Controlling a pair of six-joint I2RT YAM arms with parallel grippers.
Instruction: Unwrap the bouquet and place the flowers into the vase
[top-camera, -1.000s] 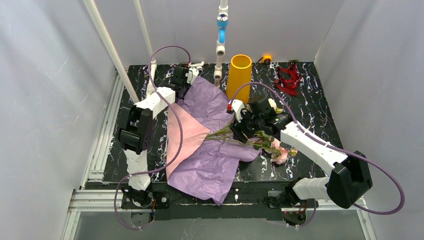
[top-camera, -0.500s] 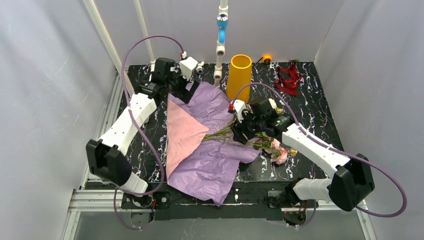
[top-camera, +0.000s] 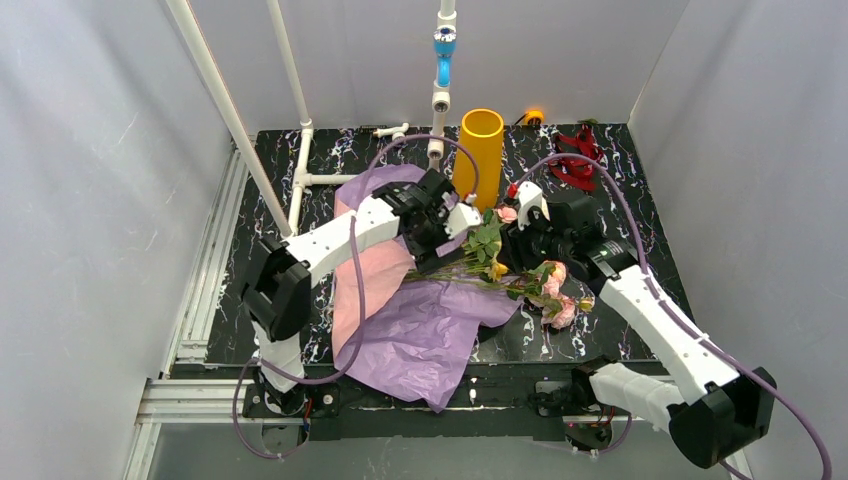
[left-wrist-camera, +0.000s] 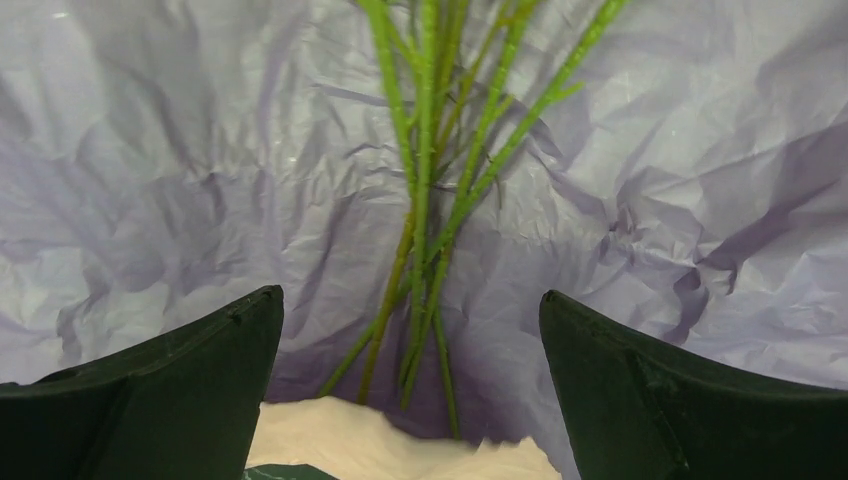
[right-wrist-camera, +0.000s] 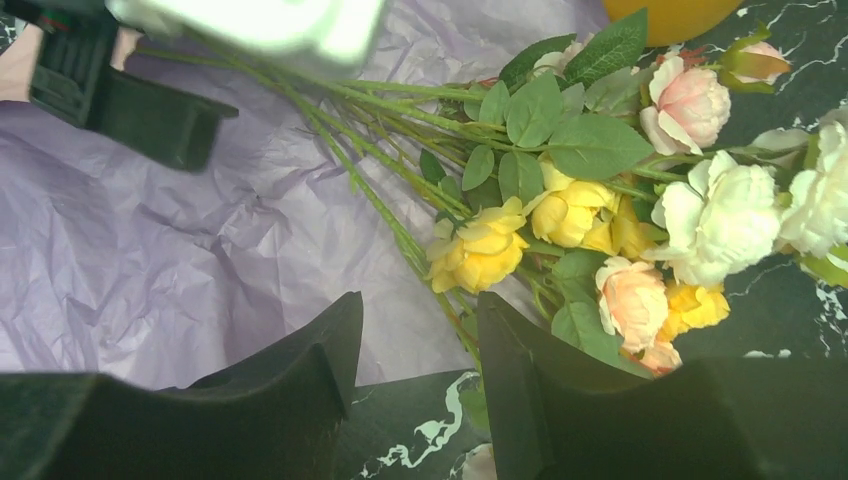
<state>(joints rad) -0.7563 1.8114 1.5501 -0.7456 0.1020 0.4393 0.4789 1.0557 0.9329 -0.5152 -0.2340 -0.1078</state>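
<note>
The flowers (top-camera: 545, 285) lie loose on the partly unfolded lilac paper (top-camera: 420, 330), heads pointing right and stems (top-camera: 440, 268) pointing left. In the left wrist view my left gripper (left-wrist-camera: 410, 300) hangs open and wide just above the green stems (left-wrist-camera: 430, 200), which run between its fingers untouched. My right gripper (right-wrist-camera: 418, 305) is open with a narrower gap, over the paper's edge beside a yellow rose (right-wrist-camera: 475, 250); a stem passes close to its right finger. The mustard vase (top-camera: 480, 150) stands upright behind, just beyond both grippers (top-camera: 440, 245) (top-camera: 512, 252).
A dark red ribbon (top-camera: 575, 158) lies at the back right of the black marbled table (top-camera: 640, 220). A white pipe frame (top-camera: 300, 150) and a pipe with a blue section (top-camera: 443, 60) stand at the back. Grey walls enclose the table.
My left arm has swung from the paper's back left corner to the middle over the stems, and its jaws have opened. The right gripper has shifted right and narrowed; some roses now lie nearer the vase.
</note>
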